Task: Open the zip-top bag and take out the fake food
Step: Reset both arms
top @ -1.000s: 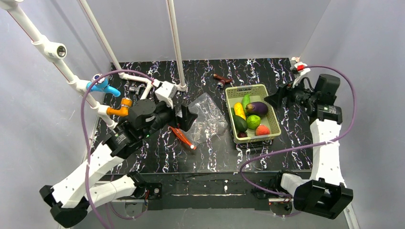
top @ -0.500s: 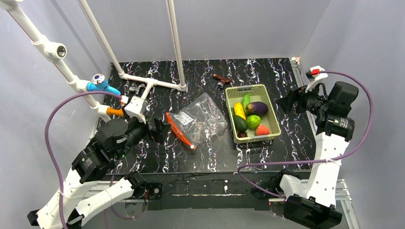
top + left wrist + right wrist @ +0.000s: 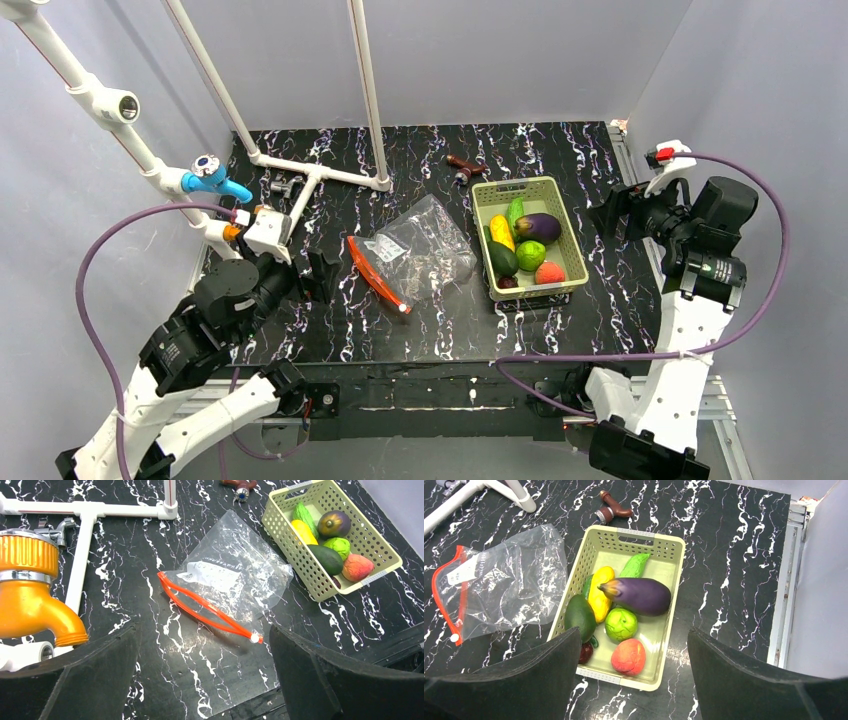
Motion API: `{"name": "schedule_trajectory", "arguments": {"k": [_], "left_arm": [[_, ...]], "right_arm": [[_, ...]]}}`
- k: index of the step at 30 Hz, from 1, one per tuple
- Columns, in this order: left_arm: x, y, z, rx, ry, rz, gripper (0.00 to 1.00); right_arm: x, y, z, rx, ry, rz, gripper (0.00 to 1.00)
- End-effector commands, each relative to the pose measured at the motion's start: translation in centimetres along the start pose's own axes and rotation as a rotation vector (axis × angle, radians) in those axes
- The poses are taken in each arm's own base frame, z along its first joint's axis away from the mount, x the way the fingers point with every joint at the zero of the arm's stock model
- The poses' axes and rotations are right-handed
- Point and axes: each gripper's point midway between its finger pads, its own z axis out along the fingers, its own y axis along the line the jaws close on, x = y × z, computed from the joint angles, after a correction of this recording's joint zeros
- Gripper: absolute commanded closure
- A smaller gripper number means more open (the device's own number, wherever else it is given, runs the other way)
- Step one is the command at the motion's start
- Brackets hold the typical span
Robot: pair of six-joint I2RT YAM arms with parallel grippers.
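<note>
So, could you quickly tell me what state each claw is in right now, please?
Left claw: open, holding nothing.
Right claw: open, holding nothing.

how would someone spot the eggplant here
On the right half of the black marbled table sits a yellow-green perforated basket. The eggplant lies across its far half. It is the only purple piece among green, yellow and red-orange ones.

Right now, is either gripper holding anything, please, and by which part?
Nothing is held: left gripper and right gripper both stand open, clear of the zip-top bag.
</note>
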Motion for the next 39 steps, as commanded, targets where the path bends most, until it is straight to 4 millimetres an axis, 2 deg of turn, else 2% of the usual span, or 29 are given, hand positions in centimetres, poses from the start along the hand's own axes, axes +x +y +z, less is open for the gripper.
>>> {"name": "schedule_trajectory", "arguments": {"k": [1,13,14,15,16,27,39], "left_arm": [[-1.4,1.0,-1.1,-0.04,-0.052,-0.047,0.02],[-0.7,0.9,-0.4,-0.045,-0.043,-0.054,0.02],[-0.8,0.8,-0.4,-0.043,-0.045,-0.052,0.02],[-0.8,0.8,-0.4,-0.044,-0.046,-0.051,0.02],[-0.8,0.8,-0.4,-0.045,-0.044,-0.048,0.02],[-1.3,0.4,-0.4,-0.026,-0.055,-0.048,0.02],[-0.2,0.5,-0.1,-0.016,-0.07,-0.064,0.02]], "right_arm": [[-1.7,0.0,-0.9,0.028,-0.055,-0.056,0.16],[-2.3,-0.3,-0.7,0.03,-0.065,-0.064,0.16],[-1.2,-5.7,-2.0,0.343,0.004,-0.052,0.16],[-2.7,2.1,-0.7,-0.106,-0.093,-0.068,0.16],[-2.9,2.6,-0.7,-0.137,-0.101,-0.07,0.16],[-3.0,2.7,-0.8,-0.138,-0.099,-0.067,0.16],[-2.0,1.8,0.4,-0.139,-0.098,-0.067,0.16]]}}
